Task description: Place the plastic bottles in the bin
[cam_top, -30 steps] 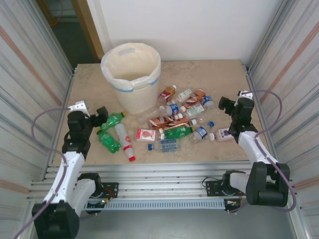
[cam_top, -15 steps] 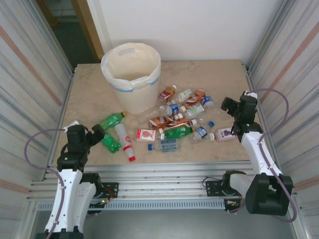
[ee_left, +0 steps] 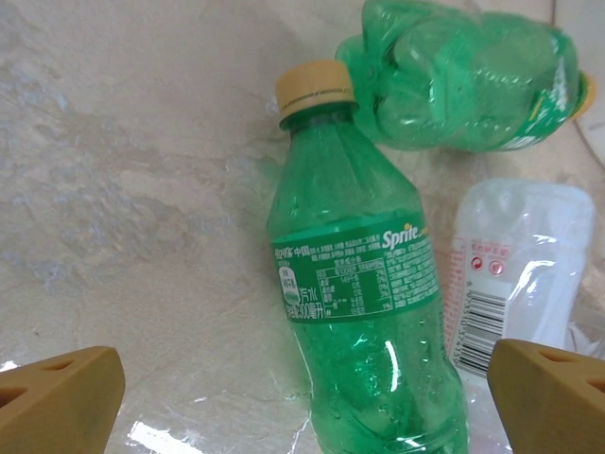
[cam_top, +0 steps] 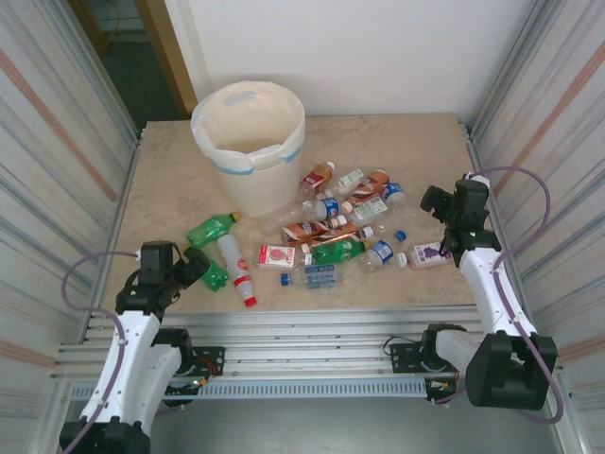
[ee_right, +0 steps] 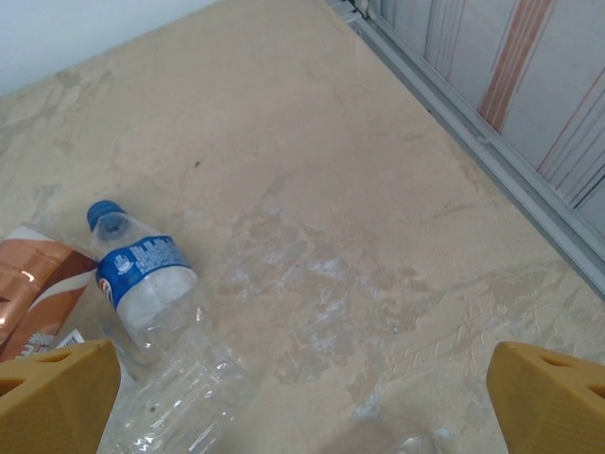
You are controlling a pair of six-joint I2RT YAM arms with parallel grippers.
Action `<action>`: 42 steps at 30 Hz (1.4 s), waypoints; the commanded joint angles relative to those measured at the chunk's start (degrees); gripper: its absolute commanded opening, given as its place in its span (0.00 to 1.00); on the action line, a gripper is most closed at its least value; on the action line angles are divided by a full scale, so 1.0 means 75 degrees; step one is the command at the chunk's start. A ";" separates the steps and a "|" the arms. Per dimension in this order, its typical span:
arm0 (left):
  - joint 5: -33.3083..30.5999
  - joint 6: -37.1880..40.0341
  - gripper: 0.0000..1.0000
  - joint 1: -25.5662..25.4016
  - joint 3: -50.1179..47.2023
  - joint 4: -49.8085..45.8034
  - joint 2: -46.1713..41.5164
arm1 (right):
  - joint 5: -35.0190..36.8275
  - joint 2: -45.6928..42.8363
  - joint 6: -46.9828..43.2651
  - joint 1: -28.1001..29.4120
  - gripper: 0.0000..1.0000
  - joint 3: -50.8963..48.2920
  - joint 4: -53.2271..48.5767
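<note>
Compared with one second earlier, the left arm has drawn back toward the near edge. The left gripper (cam_top: 197,269) now sits over the Sprite bottle (ee_left: 364,312) nearest the left base. The right gripper (cam_top: 430,200) has shifted slightly toward the right wall. The bottles (cam_top: 331,232) lie as before, scattered on the table (cam_top: 406,151) in front of and right of the bin (cam_top: 255,189), between the two grippers.

Read both grippers as spread wide and holding nothing: in each wrist view the tan fingertips (ee_left: 57,397) stand at opposite lower corners, clear of any bottle.

In the left wrist view you cannot see the Sprite bottle's base, which is cut off at the lower edge. The clear bottle (ee_left: 515,274) beside it runs behind the right fingertip. The bin's near wall hides its floor.

The Sprite bottle is translucent green plastic with a yellowish cap (ee_left: 315,90). A crushed green bottle (ee_left: 463,76) touches its shoulder. The table is glossy, beige and stone-patterned. The bin is round, cream and tapered, with a pale bag (cam_top: 248,99) folded over the rim and a blue band (cam_top: 234,167)
</note>
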 commanded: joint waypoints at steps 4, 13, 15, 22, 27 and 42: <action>0.0023 -0.0247 0.93 -0.0256 -0.0181 0.0571 0.0602 | 0.0044 -0.0385 0.0208 0.0129 0.98 0.0343 -0.0358; -0.0338 -0.0199 0.91 -0.0292 -0.0123 0.1041 0.1543 | 0.0169 -0.0395 0.0091 0.0460 0.98 0.0589 -0.0499; -0.0308 -0.0176 0.90 -0.0299 -0.0177 0.1271 0.1705 | 0.0237 -0.0363 0.0069 0.0530 0.98 0.0645 -0.0551; -0.0375 -0.0207 0.84 -0.0307 -0.0236 0.1610 0.2283 | 0.0483 -0.0487 0.0080 0.0695 0.98 0.0709 -0.0750; -0.0491 -0.0339 0.75 -0.0295 -0.0264 0.1777 0.2655 | 0.0539 -0.0517 0.0091 0.0727 0.98 0.0713 -0.0855; -0.0582 -0.0512 0.35 -0.0223 -0.0189 0.1647 0.2530 | 0.0510 -0.0735 0.0191 0.0884 0.98 0.1175 -0.1012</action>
